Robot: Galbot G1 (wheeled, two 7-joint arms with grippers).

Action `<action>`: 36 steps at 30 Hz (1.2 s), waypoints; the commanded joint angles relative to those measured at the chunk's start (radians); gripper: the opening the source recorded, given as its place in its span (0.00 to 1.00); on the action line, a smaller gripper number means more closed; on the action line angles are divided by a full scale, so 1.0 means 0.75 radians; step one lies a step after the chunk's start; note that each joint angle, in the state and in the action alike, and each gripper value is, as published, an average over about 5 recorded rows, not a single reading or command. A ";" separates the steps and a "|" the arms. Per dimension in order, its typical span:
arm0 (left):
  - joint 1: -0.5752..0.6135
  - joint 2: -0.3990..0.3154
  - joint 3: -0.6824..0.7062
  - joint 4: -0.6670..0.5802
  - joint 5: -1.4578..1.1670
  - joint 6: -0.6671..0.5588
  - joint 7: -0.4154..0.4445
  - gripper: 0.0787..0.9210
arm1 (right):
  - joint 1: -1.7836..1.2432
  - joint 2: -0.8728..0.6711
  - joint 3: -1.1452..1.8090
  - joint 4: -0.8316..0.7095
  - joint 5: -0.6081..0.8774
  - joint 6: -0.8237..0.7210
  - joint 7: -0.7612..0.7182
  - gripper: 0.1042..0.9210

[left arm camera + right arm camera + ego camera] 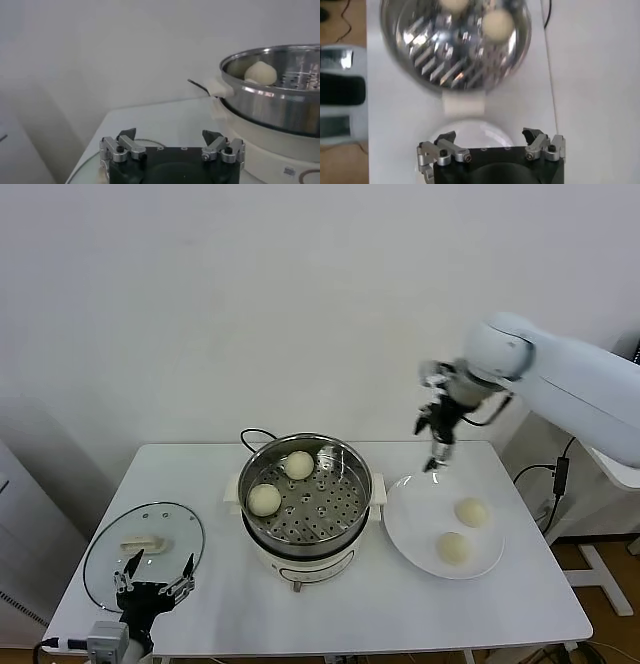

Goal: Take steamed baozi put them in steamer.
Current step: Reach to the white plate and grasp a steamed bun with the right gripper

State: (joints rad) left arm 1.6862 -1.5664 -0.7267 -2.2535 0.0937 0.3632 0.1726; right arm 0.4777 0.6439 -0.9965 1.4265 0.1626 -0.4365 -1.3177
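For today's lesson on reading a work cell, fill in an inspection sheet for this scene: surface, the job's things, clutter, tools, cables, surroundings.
Surface: white table, bare at the front edge.
Job's things: steamer in the middle on its white base; two baozi inside; two more baozi on the white plate to its right.
Clutter: glass lid lying flat at the table's left.
Tools: right tool open, empty, raised above the plate's far edge; left tool open, empty, low at the front left over the lid.
Cables: black cord behind the steamer; another cable hanging off the table's right.
Surroundings: plain white wall.
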 commanded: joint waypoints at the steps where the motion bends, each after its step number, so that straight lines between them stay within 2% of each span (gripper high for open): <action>1: 0.044 -0.010 0.007 -0.009 -0.020 0.002 0.009 0.88 | -0.592 -0.207 0.438 0.014 -0.348 0.289 -0.065 0.88; 14: 0.033 -0.005 0.013 0.011 -0.044 0.019 0.016 0.88 | -0.901 -0.098 0.635 -0.033 -0.568 0.321 -0.033 0.88; 36: 0.019 0.016 -0.004 0.061 -0.048 0.034 0.018 0.88 | -0.978 0.084 0.688 -0.117 -0.704 0.308 0.040 0.88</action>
State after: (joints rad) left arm 1.7008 -1.5560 -0.7288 -2.2168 0.0592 0.3861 0.1860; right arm -0.2169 0.6765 -0.5080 1.3558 -0.3092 -0.2142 -1.3020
